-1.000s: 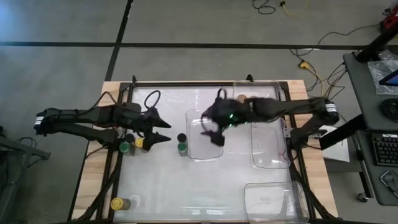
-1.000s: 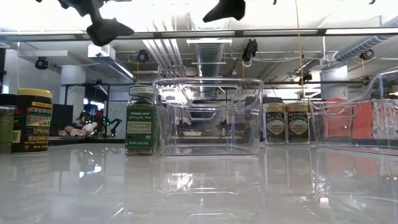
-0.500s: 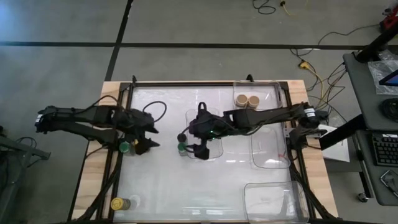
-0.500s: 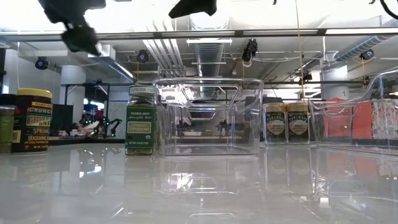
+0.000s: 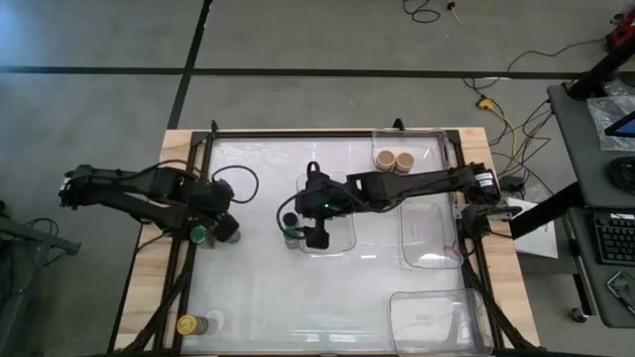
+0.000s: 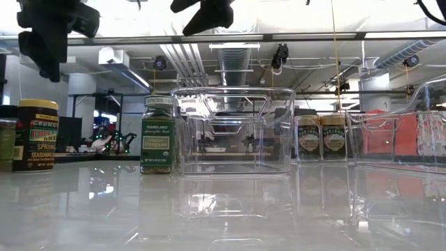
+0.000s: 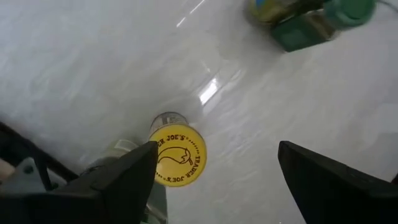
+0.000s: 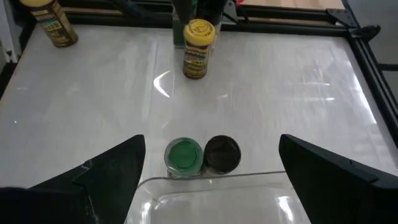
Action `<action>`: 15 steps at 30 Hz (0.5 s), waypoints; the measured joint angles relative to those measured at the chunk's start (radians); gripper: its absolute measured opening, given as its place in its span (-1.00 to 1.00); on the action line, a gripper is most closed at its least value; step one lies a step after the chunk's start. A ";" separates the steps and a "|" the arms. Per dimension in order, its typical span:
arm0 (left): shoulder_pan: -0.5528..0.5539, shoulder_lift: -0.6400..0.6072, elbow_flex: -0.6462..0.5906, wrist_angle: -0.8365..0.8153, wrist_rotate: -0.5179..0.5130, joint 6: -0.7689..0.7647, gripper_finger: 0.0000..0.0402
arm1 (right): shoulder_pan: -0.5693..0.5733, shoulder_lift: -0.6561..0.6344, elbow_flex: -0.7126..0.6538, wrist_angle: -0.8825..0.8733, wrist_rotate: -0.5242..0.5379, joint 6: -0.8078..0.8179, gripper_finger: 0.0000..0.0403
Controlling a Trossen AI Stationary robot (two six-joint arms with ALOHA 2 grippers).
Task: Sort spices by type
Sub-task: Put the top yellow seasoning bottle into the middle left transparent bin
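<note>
Two grippers hang over the table, both with fingers spread wide and holding nothing. In the low view, the nearest readable jar is the green-lid jar (image 6: 158, 134), standing upright, long axis vertical, its label reading "TRADER JOE'S" and "Organic Oregano". It stands just beside a clear tray (image 6: 233, 130). To the side stands a yellow-lid jar (image 6: 37, 135), upright, its label showing "CRUNCHY" and "SEASONING"; the rest is too small to read. Farther back, two tan-lid jars (image 6: 321, 137) stand upright and touching; their label text cannot be read.

The high view shows what the low view does not: the left gripper (image 5: 223, 226) sits above the jars at the table's left side, and the right gripper (image 5: 303, 220) hovers at the tray's left edge, over the green-lid jar and a black-lid jar (image 5: 289, 219). Another yellow-lid jar (image 5: 186, 324) stands alone at the near left corner, well apart from the rest.

Only the left wrist view gives the lid writing: a yellow lid (image 7: 177, 158) printed "TRADER JOE'S", seen from above between that arm's fingers (image 7: 118, 183). Only the right wrist view shows the green and black lids (image 8: 222, 153) touching, just outside the tray wall.
</note>
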 joint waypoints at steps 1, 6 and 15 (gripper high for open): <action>0.000 0.017 -0.004 -0.003 0.000 -0.021 0.61 | -0.002 -0.001 0.000 0.000 -0.004 -0.003 0.79; 0.009 0.081 -0.031 -0.041 0.001 -0.086 0.70 | -0.004 -0.008 0.000 -0.002 -0.019 -0.024 0.79; 0.032 0.113 -0.053 -0.047 0.008 -0.154 0.71 | -0.004 -0.012 0.000 -0.008 -0.026 -0.032 0.79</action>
